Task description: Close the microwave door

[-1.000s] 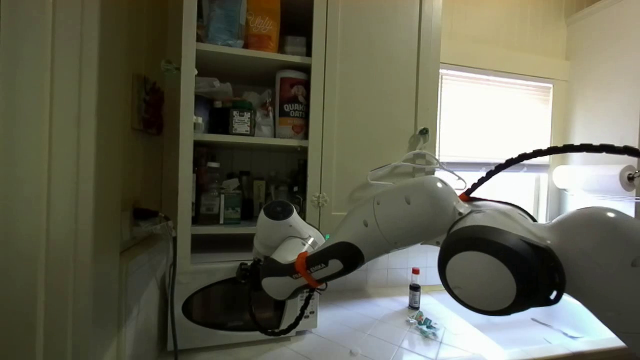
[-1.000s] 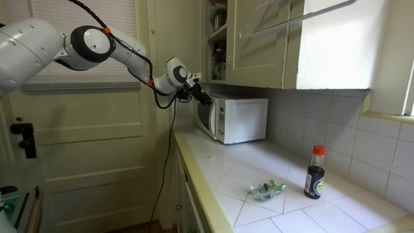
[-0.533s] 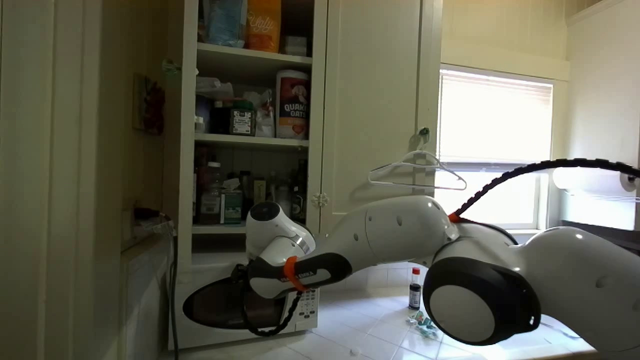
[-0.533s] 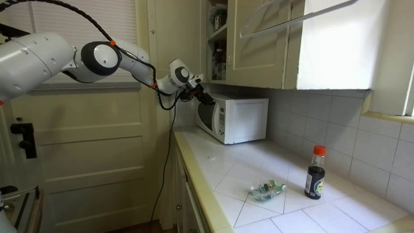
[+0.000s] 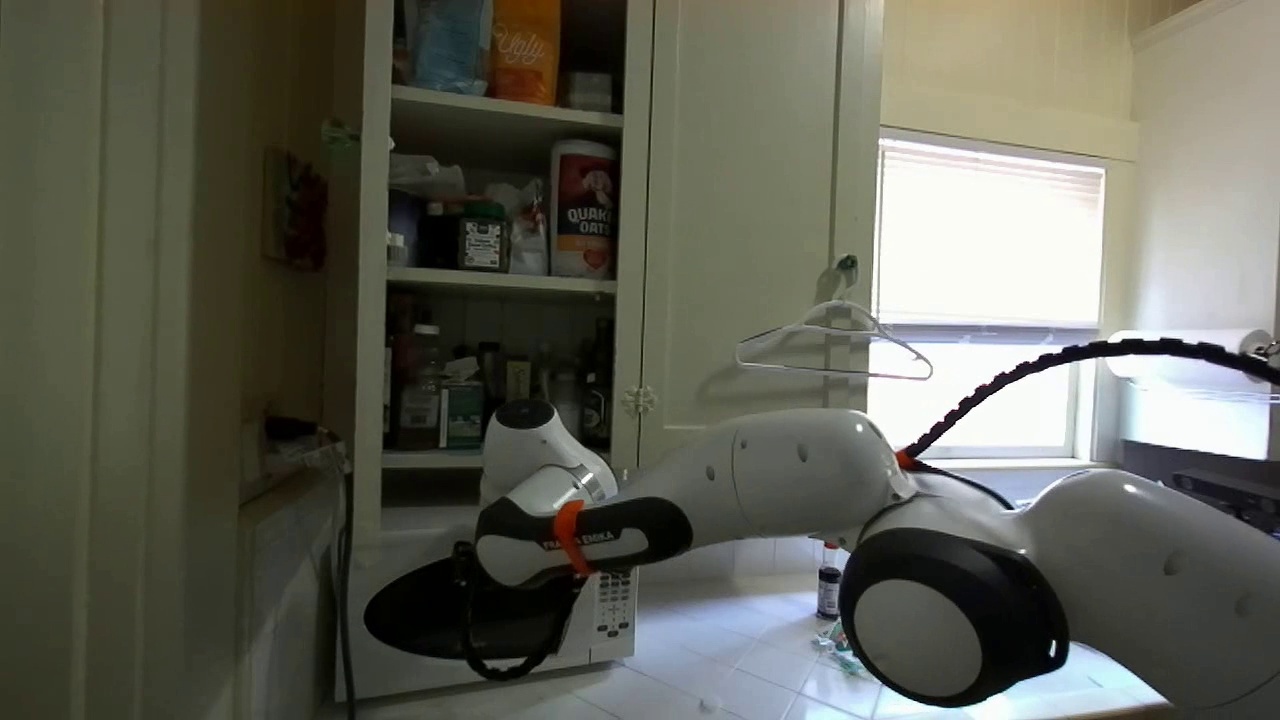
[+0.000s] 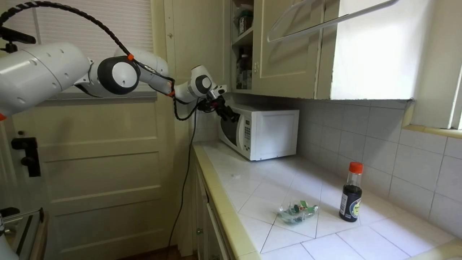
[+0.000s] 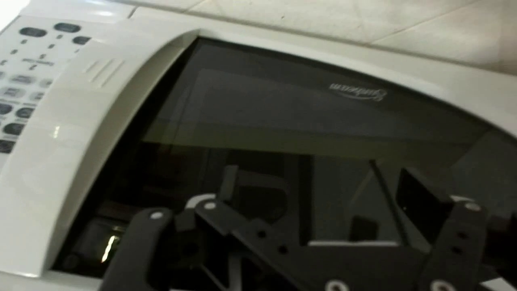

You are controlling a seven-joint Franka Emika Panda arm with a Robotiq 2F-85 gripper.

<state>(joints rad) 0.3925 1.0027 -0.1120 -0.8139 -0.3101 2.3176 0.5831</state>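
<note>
The white microwave (image 6: pixel 276 134) stands on the counter against the back wall; its control panel (image 7: pixel 28 85) shows in the wrist view. The microwave door (image 6: pixel 229 130) lies flush with the body. Its dark oval window also shows in an exterior view, where the arm covers part of the door (image 5: pixel 410 610), and the door (image 7: pixel 93 109) fills much of the wrist view. My gripper (image 7: pixel 317 182) is open and empty, its fingers (image 7: pixel 229 184) wide apart in front of the window. In an exterior view the gripper (image 6: pixel 231 116) is at the door's upper handle side; I cannot tell whether it touches.
An open shelved cupboard (image 5: pixel 500 285) hangs just above the microwave. A red-capped bottle (image 6: pixel 351 202) and a crumpled plastic bag (image 6: pixel 297 213) lie on the counter nearer the camera. A white hanger (image 5: pixel 835 345) hangs from the cupboard door. A cable (image 6: pixel 184 187) runs down past the counter edge.
The microwave door stood slightly ajar one second ago and has swung flush with the body. The arm has lowered, and my gripper has moved slightly down along the door.
</note>
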